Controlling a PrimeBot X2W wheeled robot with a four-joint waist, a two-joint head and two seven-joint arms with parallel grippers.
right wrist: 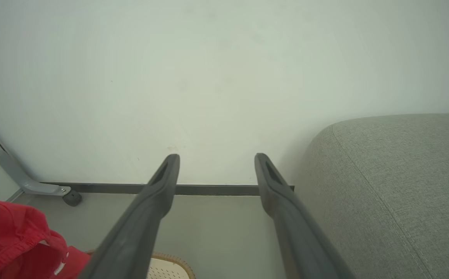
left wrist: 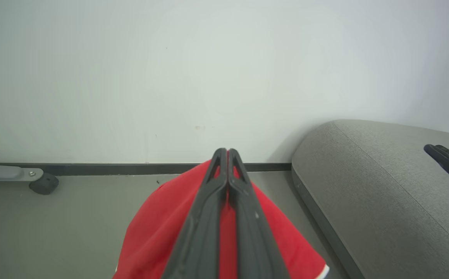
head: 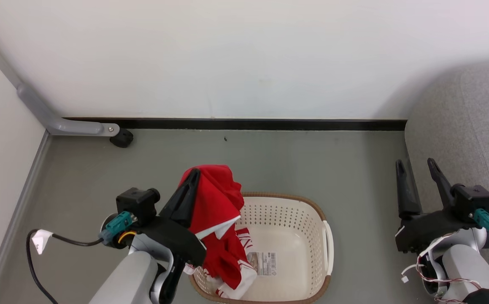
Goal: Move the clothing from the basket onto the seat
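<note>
The red clothing (head: 217,211) with white trim hangs from my left gripper (head: 193,175), which is shut on its top fold above the basket's left side. Its lower end still trails down into the cream basket (head: 312,219), whose bottom label shows. In the left wrist view the shut gripper (left wrist: 224,153) pinches the red clothing (left wrist: 150,236) draped on both sides. My right gripper (head: 415,164) stands open and holds nothing at the edge of the grey seat (head: 472,122). The right wrist view shows the open gripper (right wrist: 216,162), the seat (right wrist: 394,193) to its right and the clothing (right wrist: 11,232) at lower left.
A white wall with a black baseboard (head: 236,123) closes the far side. A grey metal leg with a black caster (head: 121,138) stands at the back left. Grey floor (head: 295,160) lies between basket and wall. A black cable (head: 33,261) loops beside my left arm.
</note>
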